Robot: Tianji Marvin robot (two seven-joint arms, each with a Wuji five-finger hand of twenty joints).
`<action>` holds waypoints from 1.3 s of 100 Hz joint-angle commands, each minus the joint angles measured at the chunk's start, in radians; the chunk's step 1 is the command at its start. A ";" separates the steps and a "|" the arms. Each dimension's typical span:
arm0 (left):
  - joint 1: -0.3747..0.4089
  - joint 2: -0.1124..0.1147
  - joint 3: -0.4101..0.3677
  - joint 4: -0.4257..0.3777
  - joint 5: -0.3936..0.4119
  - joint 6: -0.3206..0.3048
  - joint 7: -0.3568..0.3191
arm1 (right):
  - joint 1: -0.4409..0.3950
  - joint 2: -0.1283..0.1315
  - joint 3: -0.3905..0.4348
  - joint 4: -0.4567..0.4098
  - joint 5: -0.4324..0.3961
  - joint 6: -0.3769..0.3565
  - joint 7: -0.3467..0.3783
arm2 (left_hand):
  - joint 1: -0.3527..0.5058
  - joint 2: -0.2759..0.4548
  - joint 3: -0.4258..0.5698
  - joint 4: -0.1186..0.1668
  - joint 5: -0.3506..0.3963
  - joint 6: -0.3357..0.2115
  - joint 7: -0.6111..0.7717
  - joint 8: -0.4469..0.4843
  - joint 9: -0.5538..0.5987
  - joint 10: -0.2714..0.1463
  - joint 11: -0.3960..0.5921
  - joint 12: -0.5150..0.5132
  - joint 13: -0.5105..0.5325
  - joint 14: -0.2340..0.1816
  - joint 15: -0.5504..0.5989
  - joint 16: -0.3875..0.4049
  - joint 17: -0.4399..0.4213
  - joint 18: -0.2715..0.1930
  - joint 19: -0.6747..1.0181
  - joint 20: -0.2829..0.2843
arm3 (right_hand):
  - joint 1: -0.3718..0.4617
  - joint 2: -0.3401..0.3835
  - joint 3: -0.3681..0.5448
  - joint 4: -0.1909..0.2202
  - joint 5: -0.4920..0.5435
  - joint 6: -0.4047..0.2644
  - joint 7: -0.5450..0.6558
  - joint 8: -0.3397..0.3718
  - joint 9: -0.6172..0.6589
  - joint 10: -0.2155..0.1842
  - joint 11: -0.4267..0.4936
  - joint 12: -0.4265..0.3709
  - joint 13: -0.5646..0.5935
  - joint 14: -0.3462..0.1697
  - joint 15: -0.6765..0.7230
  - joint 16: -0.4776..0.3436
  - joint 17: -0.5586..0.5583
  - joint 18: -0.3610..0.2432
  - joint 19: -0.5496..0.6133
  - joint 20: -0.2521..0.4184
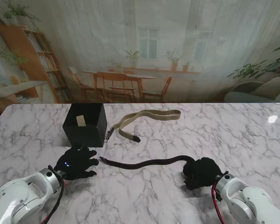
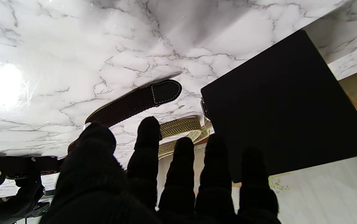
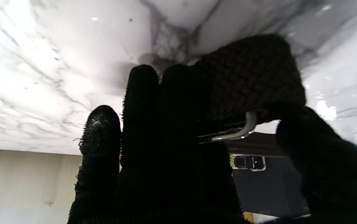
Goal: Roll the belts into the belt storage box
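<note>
A dark brown woven belt (image 1: pixel 144 164) lies stretched across the table, its tip (image 2: pixel 165 91) pointing toward my left hand. My right hand (image 1: pixel 203 172) is shut on the buckle end of that belt (image 3: pixel 253 84), with the metal buckle (image 3: pixel 234 132) showing between thumb and fingers. My left hand (image 1: pixel 78 162) is open, palm down, fingers spread, just left of the belt's tip and not touching it. The black belt storage box (image 1: pixel 85 124) stands just beyond my left hand, open at the top, with a tan item inside. A beige belt (image 1: pixel 147 120) lies looped to the right of the box.
The marble table (image 1: pixel 252 135) runs wide to the right. The beige belt's buckle (image 1: pixel 109 134) lies against the box's right side. A printed backdrop hangs behind the table's far edge.
</note>
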 commanded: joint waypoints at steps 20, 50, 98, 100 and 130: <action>0.000 -0.002 0.003 0.001 -0.006 0.003 -0.024 | -0.025 0.012 0.037 -0.087 0.084 -0.022 0.229 | -0.013 0.027 -0.015 0.001 0.016 0.014 0.008 0.010 -0.021 0.023 -0.022 -0.012 -0.008 0.020 -0.029 -0.007 -0.022 0.041 -0.034 -0.008 | -0.044 0.036 -0.044 0.043 -0.144 0.239 -0.011 0.077 -0.213 -0.094 -0.246 -0.111 -0.175 -0.110 -0.178 -0.130 -0.102 -0.056 -0.102 -0.034; -0.006 -0.001 0.004 0.005 -0.003 0.004 -0.017 | -0.033 0.019 0.052 -0.114 0.064 -0.023 0.299 | -0.015 0.029 -0.016 0.001 0.016 0.012 0.006 0.007 -0.021 0.024 -0.025 -0.012 -0.017 0.021 -0.032 -0.010 -0.027 0.041 -0.041 -0.010 | 0.133 -0.180 0.501 0.138 -0.248 0.256 -0.032 0.112 -0.307 -0.123 -0.284 -0.187 -0.222 -0.137 -0.196 -0.195 -0.118 -0.085 -0.142 -0.100; -0.004 -0.001 0.003 0.008 -0.002 0.003 -0.012 | -0.014 0.023 0.002 -0.041 -0.143 0.017 0.036 | -0.013 0.028 -0.016 0.000 0.016 0.012 0.007 0.010 -0.023 0.024 -0.025 -0.012 -0.016 0.022 -0.031 -0.010 -0.026 0.041 -0.042 -0.010 | 0.352 -0.185 0.179 -0.129 0.006 -0.084 0.443 -0.162 -0.045 -0.110 -0.079 -0.059 -0.022 -0.083 -0.034 -0.072 0.018 -0.098 -0.058 -0.086; -0.004 -0.001 0.003 0.008 -0.002 0.003 -0.012 | -0.013 0.024 0.000 -0.037 -0.149 0.017 0.023 | -0.012 0.027 -0.015 0.001 0.016 0.011 0.007 0.010 -0.022 0.023 -0.025 -0.012 -0.015 0.021 -0.030 -0.010 -0.026 0.041 -0.042 -0.010 | 0.352 -0.188 0.179 -0.127 0.018 -0.112 0.446 -0.159 -0.041 -0.110 -0.063 -0.044 -0.018 -0.081 -0.027 -0.062 0.020 -0.096 -0.058 -0.085; -0.002 -0.001 0.002 0.007 -0.001 0.004 -0.012 | -0.019 0.023 -0.009 -0.025 -0.170 0.048 -0.041 | -0.014 0.029 -0.016 0.000 0.016 0.013 0.006 0.009 -0.024 0.025 -0.025 -0.013 -0.016 0.022 -0.031 -0.010 -0.027 0.042 -0.044 -0.010 | 0.237 -0.144 0.045 -0.128 0.131 -0.317 0.394 -0.107 -0.276 -0.035 0.098 0.235 -0.140 0.005 0.061 0.097 -0.144 0.056 -0.083 0.014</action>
